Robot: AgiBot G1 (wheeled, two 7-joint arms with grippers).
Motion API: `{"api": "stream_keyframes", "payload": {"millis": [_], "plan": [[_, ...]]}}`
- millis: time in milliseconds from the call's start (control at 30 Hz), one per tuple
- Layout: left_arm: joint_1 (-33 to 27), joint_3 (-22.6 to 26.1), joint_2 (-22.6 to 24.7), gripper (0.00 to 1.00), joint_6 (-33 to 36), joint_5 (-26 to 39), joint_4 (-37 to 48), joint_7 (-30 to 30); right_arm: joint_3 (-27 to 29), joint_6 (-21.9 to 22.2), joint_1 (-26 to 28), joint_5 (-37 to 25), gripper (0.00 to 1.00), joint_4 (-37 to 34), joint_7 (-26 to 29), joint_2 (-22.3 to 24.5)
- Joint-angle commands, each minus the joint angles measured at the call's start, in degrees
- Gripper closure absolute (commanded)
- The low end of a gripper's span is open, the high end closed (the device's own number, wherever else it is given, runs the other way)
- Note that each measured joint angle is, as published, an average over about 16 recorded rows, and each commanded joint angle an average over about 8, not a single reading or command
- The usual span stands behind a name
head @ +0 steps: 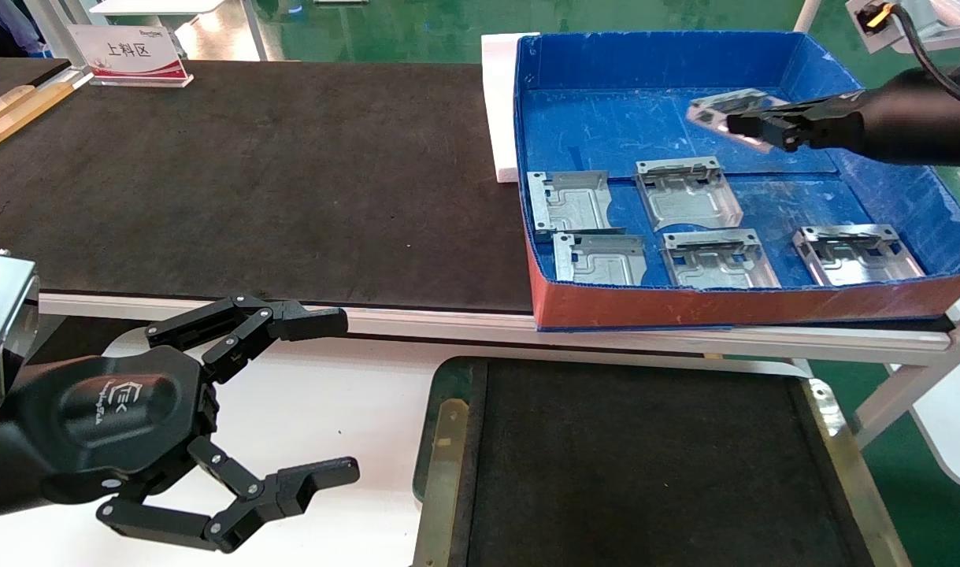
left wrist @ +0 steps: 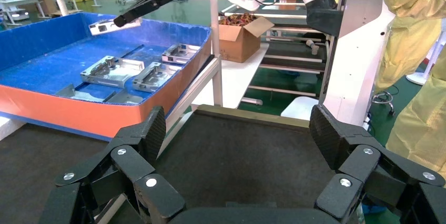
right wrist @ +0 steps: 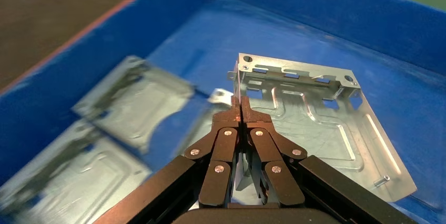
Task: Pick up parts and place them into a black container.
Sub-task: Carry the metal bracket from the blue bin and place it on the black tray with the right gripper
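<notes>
Your right gripper (head: 743, 126) sits at the upper right of the head view, over the far half of the blue box (head: 810, 55). Its fingers are pinched together on the edge of one part (right wrist: 315, 113) — the wrist view shows the tips meeting on a bent side wall of the plate. The plate hangs clear of the box floor, tilted. Gripping by the edge looks deliberate: the face is flat and grooved and gives no purchase, while the upturned wall does.

Your left gripper (head: 334, 398) waits at the lower left of the head view, fingers spread wide with nothing between them. It hovers off the near edge of the bench (head: 251, 173), just beside the black container (head: 440, 441) — parked, I judge, out of the working arm's path.

The black container lies at the bottom centre of the head view, below the box and nearer to you. No parts show on its felt floor. The lifted plate is well apart from it, so the carry across and down is not yet done.

Count, head view:
- Held part: one.
- Parts lying in the blue box: five, in the near half — two at left (head: 568, 201), (head: 599, 260), two in the middle (head: 688, 193), (head: 717, 258), one at right (head: 856, 253). The two at left touch or slightly overlap.
- Parts in the container: none visible.
- Grippers: two.

A white foam block (head: 498, 102) stands against the box's left wall, and a sign (head: 129, 53) sits at the upper left of the bench.
</notes>
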Motion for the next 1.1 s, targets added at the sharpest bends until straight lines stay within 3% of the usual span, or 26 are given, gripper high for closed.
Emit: {"api": "stream_keyframes", "payload": {"millis": [33,433,667,833,1100], "plan": [[0.0,0.0,0.0,0.0,0.0,0.0,0.0,0.0,0.3,-3.3,0.5,0.6,1.0,0.4,-1.6,0.4],[0.0,0.0,0.0,0.0,0.0,0.0,0.0,0.0,1.5,-19.5,2.5,3.5,1.0,2.5,-4.2,1.2],[0.0,0.0,0.0,0.0,0.0,0.0,0.0,0.0,1.3,-24.4,0.8,7.7,1.0,7.1,-2.2,0.8],[0.0,0.0,0.0,0.0,0.0,0.0,0.0,0.0,-2.1,-24.9,-4.0,16.0,1.0,19.5,3.4,3.2],[0.0,0.0,0.0,0.0,0.0,0.0,0.0,0.0,-10.1,-23.8,-11.8,31.4,1.0,45.5,13.8,13.0]]}}
